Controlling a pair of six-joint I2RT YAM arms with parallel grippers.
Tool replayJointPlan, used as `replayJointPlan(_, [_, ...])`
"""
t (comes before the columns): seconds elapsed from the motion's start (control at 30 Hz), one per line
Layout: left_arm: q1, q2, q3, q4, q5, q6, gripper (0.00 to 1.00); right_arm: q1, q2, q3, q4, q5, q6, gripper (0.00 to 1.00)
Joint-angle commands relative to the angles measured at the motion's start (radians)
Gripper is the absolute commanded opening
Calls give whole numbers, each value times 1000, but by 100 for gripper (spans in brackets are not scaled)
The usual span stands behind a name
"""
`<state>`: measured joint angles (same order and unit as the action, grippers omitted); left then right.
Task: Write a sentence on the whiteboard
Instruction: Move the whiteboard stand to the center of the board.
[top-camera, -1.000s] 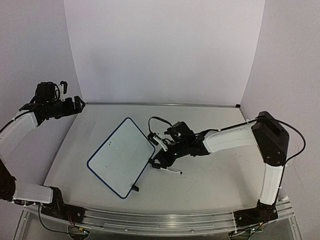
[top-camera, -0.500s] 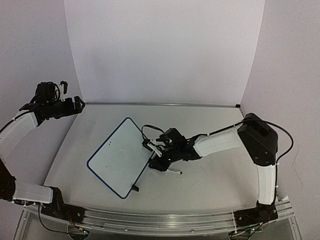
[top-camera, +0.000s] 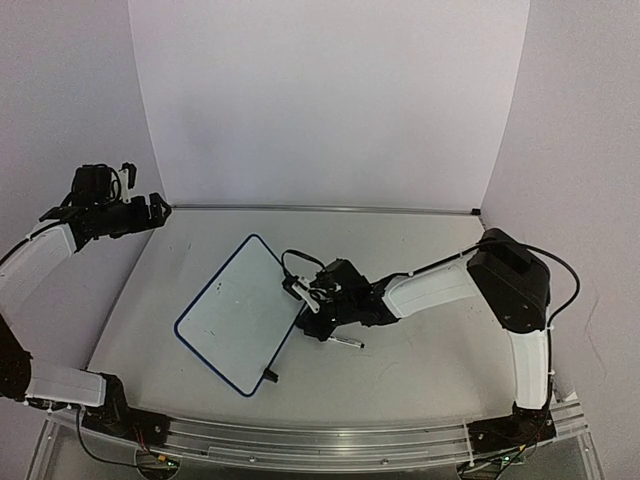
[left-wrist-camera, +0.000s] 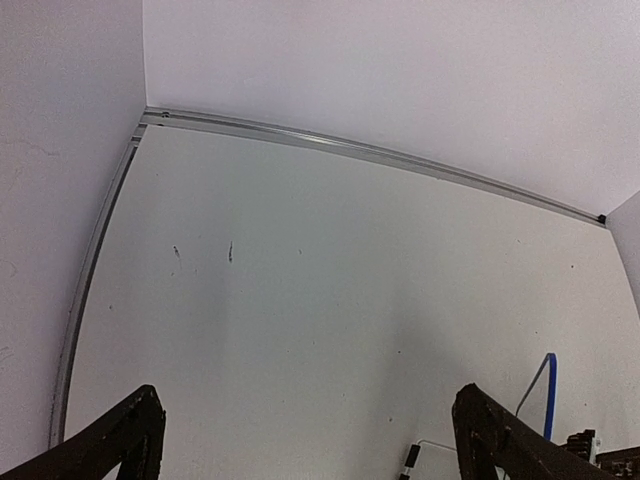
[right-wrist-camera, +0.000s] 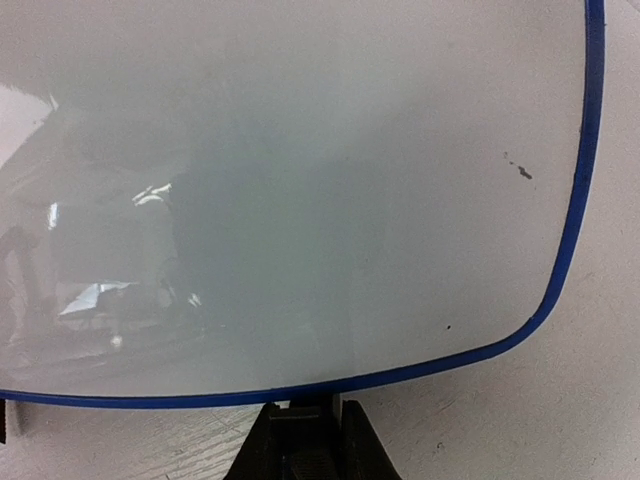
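Movement is on the right side: the right gripper (top-camera: 308, 300) has slid left, away from the pen (top-camera: 346, 342), to the whiteboard (top-camera: 238, 318) at centre frame, and its fingers (right-wrist-camera: 275, 452) are now clenched at the board's rim. The left gripper (top-camera: 152, 208) hangs released, upper left. No lettering yet, so writing waits.

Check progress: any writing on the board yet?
Done: nothing; board is blank bar a few specks. In hand: right claw closed at the board's rim, grip unclear; pen lies loose beside it. Left claw open, parked away. To do: pick up pen, write the whole sentence.
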<state>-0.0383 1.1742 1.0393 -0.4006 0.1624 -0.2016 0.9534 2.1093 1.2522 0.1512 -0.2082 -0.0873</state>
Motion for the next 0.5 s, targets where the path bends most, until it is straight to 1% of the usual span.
replayJointPlan(0.0, [3,5,7,16,14,5,100,8,25,6,85,52,32,13])
replayJointPlan(0.23, [3,8,7,14,14,4,99,11,11,-15,104,156,67,1])
replayJointPlan(0.33, [3,10,7,13,14,3,100,12,-8,-42,115,233,112,0])
replayJointPlan(0.47, [3,11,6,15,14,2,100,13,-33,-89,126,407,162,0])
